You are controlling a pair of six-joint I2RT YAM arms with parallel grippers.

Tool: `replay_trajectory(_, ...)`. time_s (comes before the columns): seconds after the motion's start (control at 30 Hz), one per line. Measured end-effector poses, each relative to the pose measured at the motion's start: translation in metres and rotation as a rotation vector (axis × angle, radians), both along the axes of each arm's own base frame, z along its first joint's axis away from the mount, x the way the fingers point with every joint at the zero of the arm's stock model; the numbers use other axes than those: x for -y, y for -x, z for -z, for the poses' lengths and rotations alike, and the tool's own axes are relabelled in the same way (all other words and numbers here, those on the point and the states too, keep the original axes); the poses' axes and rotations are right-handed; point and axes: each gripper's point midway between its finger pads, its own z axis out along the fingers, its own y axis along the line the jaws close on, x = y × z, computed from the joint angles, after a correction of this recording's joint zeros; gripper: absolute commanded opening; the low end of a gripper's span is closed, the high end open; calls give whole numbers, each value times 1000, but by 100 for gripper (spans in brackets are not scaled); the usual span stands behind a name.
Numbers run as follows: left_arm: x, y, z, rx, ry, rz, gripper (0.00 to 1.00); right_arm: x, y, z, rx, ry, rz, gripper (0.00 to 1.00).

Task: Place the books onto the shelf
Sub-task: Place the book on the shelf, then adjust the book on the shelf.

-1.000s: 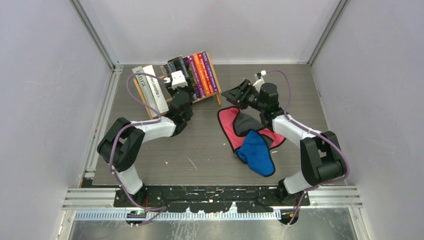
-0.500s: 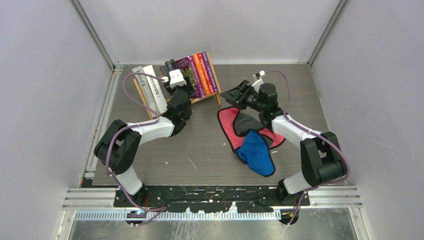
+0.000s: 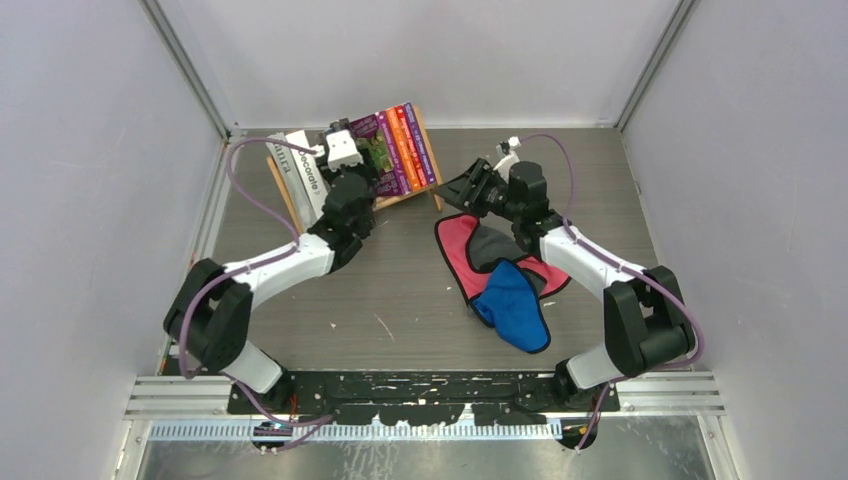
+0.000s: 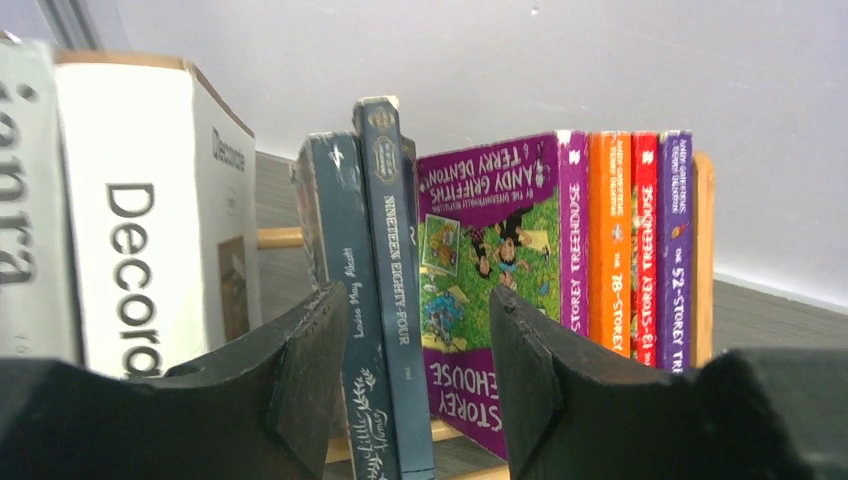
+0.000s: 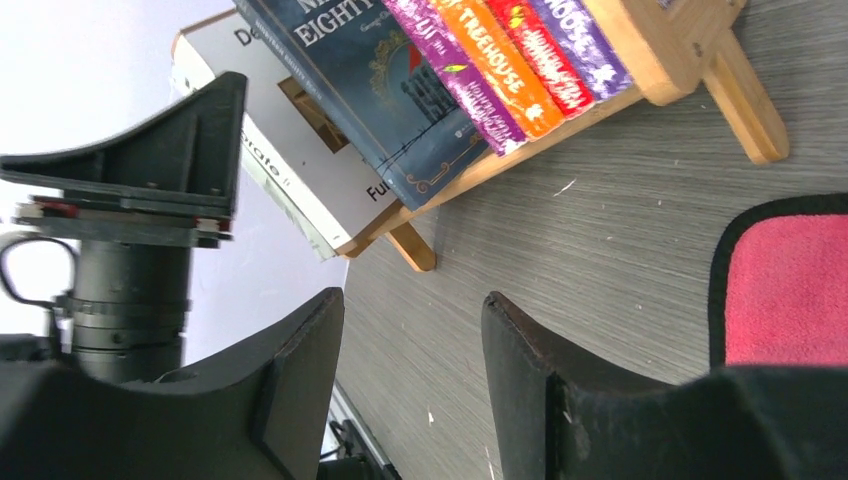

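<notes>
The light-wood shelf [image 3: 431,152] stands at the back of the table with the books on it. A grey book [image 3: 283,161] and the white "Decorate" book [image 3: 313,185] fill its left end. Purple, orange and red paperbacks [image 3: 402,146] fill the right. My left gripper [image 3: 338,134] reaches in at the middle and is open. In the left wrist view two dark books [image 4: 385,280] stand upright between its fingers [image 4: 300,370], with a gap on the right, beside a leaning purple treehouse book [image 4: 490,250]. My right gripper [image 3: 457,188] [image 5: 412,300] is open and empty over bare table near the shelf's right leg [image 5: 745,95].
A red cloth [image 3: 455,250], a grey cloth [image 3: 492,245] and a blue cloth [image 3: 512,305] lie in a heap right of centre, just below the right gripper. The back wall stands close behind the shelf, with a metal rail along the left table edge [image 3: 205,230].
My left arm has stretched further and its gripper shifted left along the shelf, uncovering the treehouse book's cover. The right gripper edged left toward the shelf's end. Both jaws kept their width.
</notes>
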Motion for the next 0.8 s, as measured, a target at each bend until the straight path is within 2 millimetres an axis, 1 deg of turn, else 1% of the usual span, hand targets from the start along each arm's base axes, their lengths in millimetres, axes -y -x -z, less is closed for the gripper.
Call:
replay_trajectory(0.1, -6, 6, -20, -10, 16, 0, 55, -11, 2, -6, 22, 45, -18, 51)
replay_trajectory(0.17, -10, 11, -40, -10, 35, 6, 54, -20, 4, -14, 48, 78, -34, 45)
replay_trajectory(0.27, -18, 18, -69, -10, 70, 15, 55, -36, 7, -32, 103, 130, -57, 33)
replay_trajectory(0.33, -23, 23, -82, -20, 97, 20, 55, -50, 9, -47, 149, 159, -80, 27)
replay_trajectory(0.4, -27, 28, -88, -36, 116, 23, 54, -67, 8, -63, 198, 185, -102, 23)
replay_trajectory(0.43, -30, 32, -88, -47, 124, 22, 55, -74, 7, -68, 219, 193, -109, 20)
replay_trajectory(0.5, -37, 41, -85, -78, 130, 19, 54, -93, 6, -75, 250, 222, -136, 17)
replay_trajectory(0.57, -43, 49, -82, -100, 138, 14, 53, -109, 3, -71, 261, 257, -157, 16)
replay_trajectory(0.67, -51, 60, -79, -128, 149, 12, 53, -130, -3, -54, 261, 325, -177, 15)
replay_trajectory(0.73, -55, 63, -77, -141, 161, 13, 52, -135, -6, -36, 246, 376, -181, 15)
replay_trajectory(0.8, -57, 63, -72, -161, 174, 21, 52, -135, -5, -21, 230, 425, -181, 15)
